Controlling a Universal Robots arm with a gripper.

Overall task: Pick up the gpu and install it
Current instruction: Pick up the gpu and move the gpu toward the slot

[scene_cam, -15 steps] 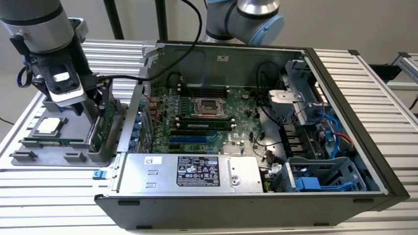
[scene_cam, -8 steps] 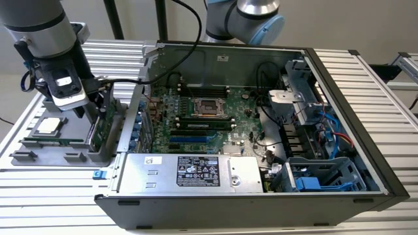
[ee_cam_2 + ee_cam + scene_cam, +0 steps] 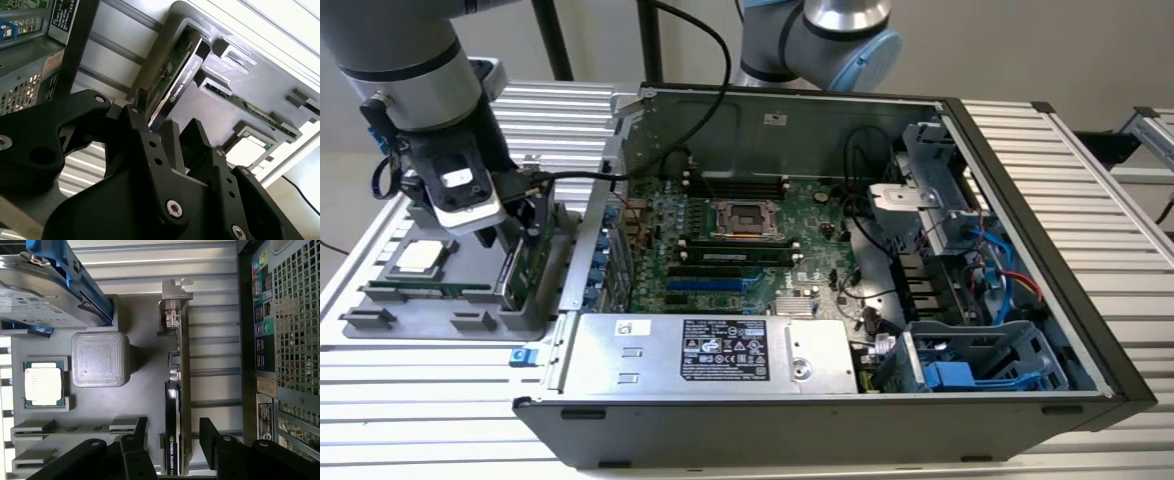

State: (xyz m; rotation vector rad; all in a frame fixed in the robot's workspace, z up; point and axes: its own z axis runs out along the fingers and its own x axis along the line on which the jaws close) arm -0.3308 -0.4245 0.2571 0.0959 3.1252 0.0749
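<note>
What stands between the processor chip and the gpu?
A grey textured block, apart from both the processor and the gpu, in the first wrist view.

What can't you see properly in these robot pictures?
First wrist view: one end of the gpu, inside the open gripper, is cut off by the picture's edge; so is the hard drive.
Second wrist view: the gripper's body hides much of the gpu.
Exterior view: the gripper covers part of the gpu.
</note>
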